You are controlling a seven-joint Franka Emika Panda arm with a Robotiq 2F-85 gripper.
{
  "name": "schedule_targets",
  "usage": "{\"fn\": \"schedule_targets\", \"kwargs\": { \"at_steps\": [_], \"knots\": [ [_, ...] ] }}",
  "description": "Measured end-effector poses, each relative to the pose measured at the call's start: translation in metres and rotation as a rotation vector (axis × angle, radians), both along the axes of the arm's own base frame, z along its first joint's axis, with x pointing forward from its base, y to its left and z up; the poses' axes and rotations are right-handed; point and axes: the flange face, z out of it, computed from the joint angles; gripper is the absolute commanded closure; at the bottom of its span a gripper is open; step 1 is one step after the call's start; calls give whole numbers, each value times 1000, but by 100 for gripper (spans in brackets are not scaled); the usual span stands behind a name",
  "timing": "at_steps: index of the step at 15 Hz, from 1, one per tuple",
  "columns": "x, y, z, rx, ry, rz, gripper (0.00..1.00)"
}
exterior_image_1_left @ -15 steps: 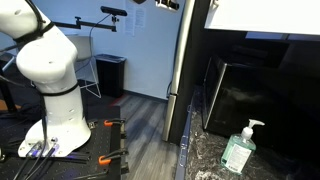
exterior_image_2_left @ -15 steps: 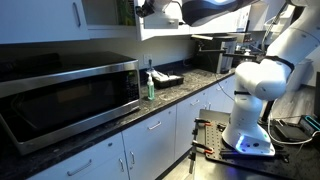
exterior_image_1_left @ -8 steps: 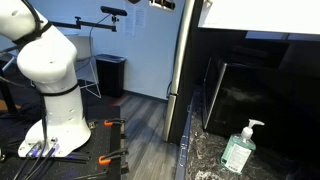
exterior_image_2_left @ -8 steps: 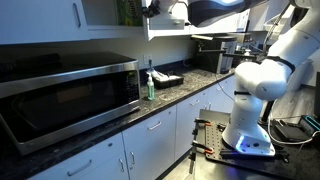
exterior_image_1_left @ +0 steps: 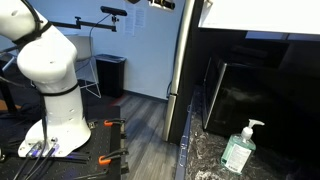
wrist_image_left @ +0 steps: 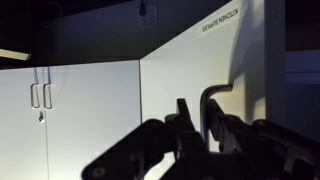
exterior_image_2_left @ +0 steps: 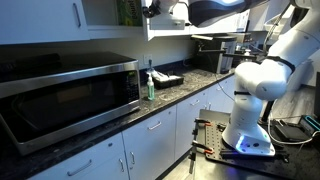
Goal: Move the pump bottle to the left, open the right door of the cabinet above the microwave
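Gripper [wrist_image_left: 193, 118], grip unreadable in silhouette against the open right door [wrist_image_left: 190, 60]: release fully, then retreat without nudging it.

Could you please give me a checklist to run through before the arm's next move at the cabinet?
1. Right door standing open: ok.
2. End effector let go of the right door: cannot tell, it is only a dark silhouette in the wrist view.
3. Pump bottle upright on the counter beside the microwave: ok.
4. Pump bottle well below the end effector, out of its way: ok.
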Motion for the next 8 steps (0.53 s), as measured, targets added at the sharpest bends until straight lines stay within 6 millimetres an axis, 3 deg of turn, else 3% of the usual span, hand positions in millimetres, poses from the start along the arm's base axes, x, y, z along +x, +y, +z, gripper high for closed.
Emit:
{"fn": "schedule_targets", "kwargs": {
  "at_steps": [6, 8],
  "knots": [
    [0, -8, -1, 9, -1, -22, 1],
    [1, -12, -2, 12, 1, -29, 0]
  ]
}}
